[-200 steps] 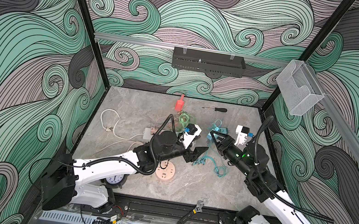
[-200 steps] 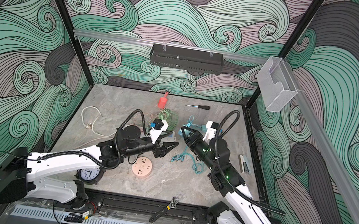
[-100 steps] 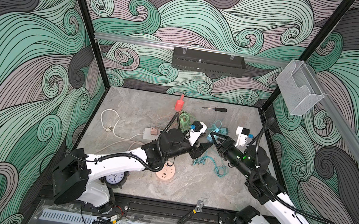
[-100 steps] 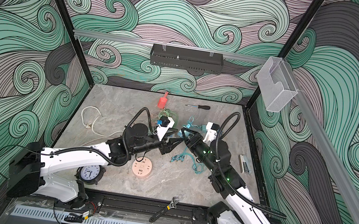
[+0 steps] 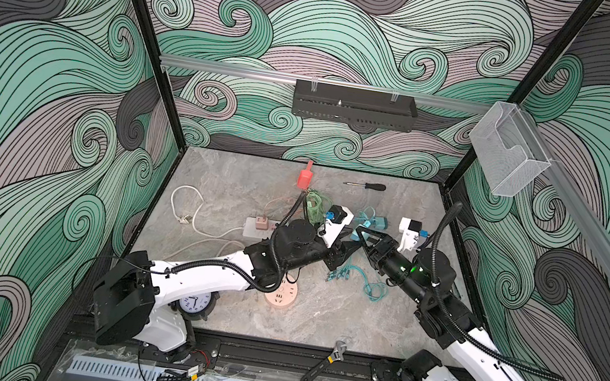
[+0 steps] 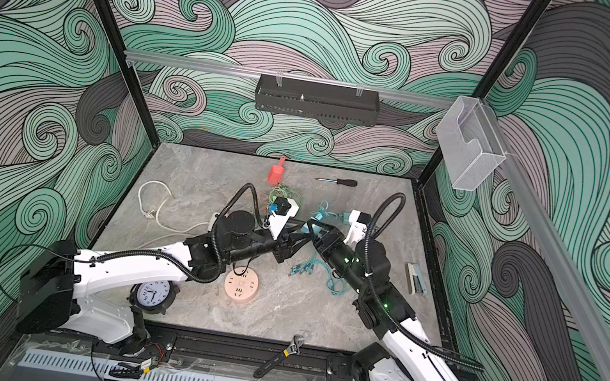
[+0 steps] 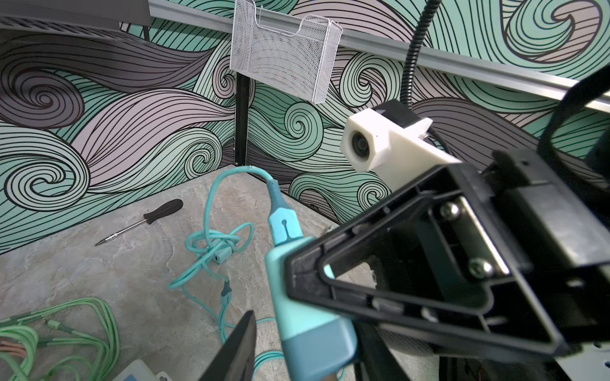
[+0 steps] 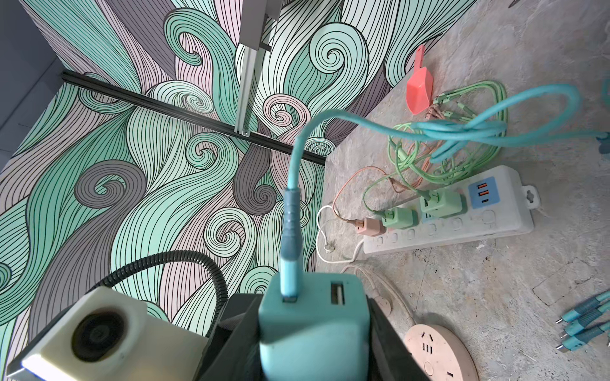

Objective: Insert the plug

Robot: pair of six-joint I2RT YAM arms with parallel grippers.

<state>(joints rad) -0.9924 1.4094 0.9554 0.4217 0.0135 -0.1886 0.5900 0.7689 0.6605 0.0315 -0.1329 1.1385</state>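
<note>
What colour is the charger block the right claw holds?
Charger block is teal, clearest in the right wrist view.

The left arm [image 5: 200, 278] and right arm [image 5: 505, 373] share white links, black joints and ribbed black conduit [image 5: 439, 236], with white wrist-camera housings [image 7: 379, 145]; silver screws [image 7: 449, 209] stud the right end effector [image 5: 361, 236].

Grey marble tabletop [image 5: 337, 319], white power strip [image 8: 508, 224], round pink socket [image 5: 280, 298], screwdriver [image 5: 367, 185], red scoop [image 5: 304, 178], clock [image 6: 152, 293]
</note>
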